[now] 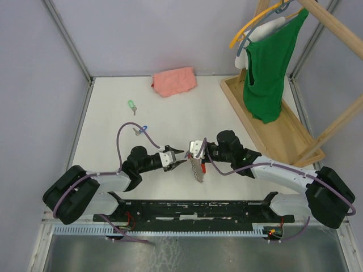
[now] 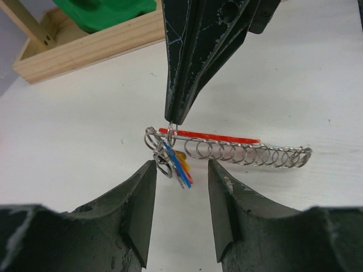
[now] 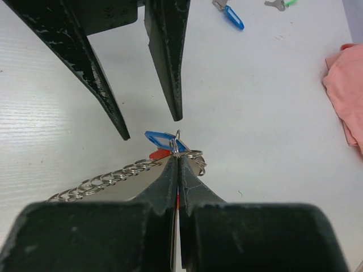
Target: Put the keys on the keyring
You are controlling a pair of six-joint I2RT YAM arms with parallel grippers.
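Keys are left loose on the white table: a small silver key with a blue plastic head and, farther back, a small silver key with a green plastic head, both apart from the grippers. A silver wire keyring, trailing a chain of linked rings, is pinched between the closed fingers of the right gripper. The left gripper is held open just beside it, gripping nothing.

Bright, even light with soft shadows; near wrist-view foregrounds slightly blurred.
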